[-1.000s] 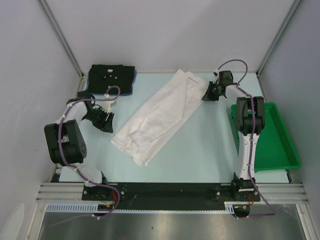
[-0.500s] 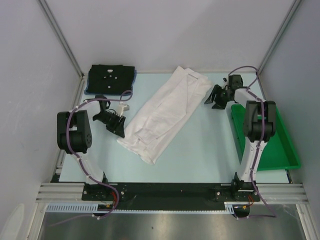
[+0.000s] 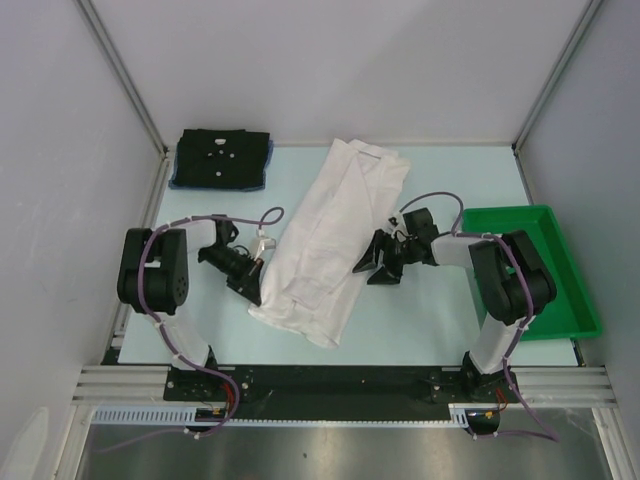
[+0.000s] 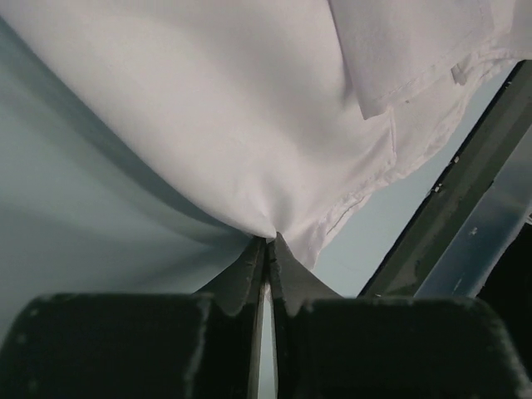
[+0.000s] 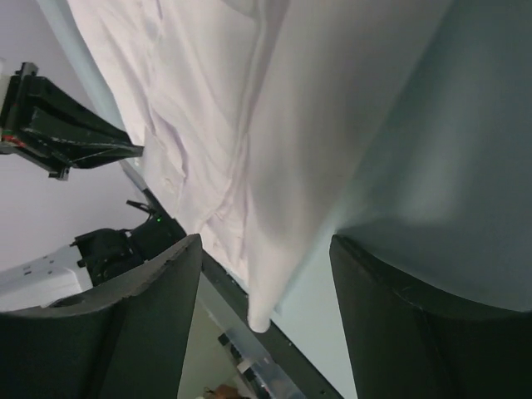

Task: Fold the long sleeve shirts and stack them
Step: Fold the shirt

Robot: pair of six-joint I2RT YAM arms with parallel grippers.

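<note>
Your left gripper [image 4: 266,243] is clenched on the left edge of the white shirt [image 3: 330,235], near its front end. The shirt lies lengthwise down the middle of the table [image 3: 440,320]. Your right gripper [image 3: 373,270] has its fingers spread just beside the shirt's right edge, grasping nothing, and the black shirt [image 3: 222,155] sits folded on the blue shirt [image 3: 178,182] in the far-left corner.

A pale blue-green bench [image 3: 430,320] sits between plain grey-white wall panels [image 3: 330,70] on its far, left and right edges. Aluminium posts [image 3: 122,75] rise from both far corners. A black rail [image 3: 330,380] runs along the near edge, with a brushed metal sheet [image 3: 330,455] beyond it. The light is even.
</note>
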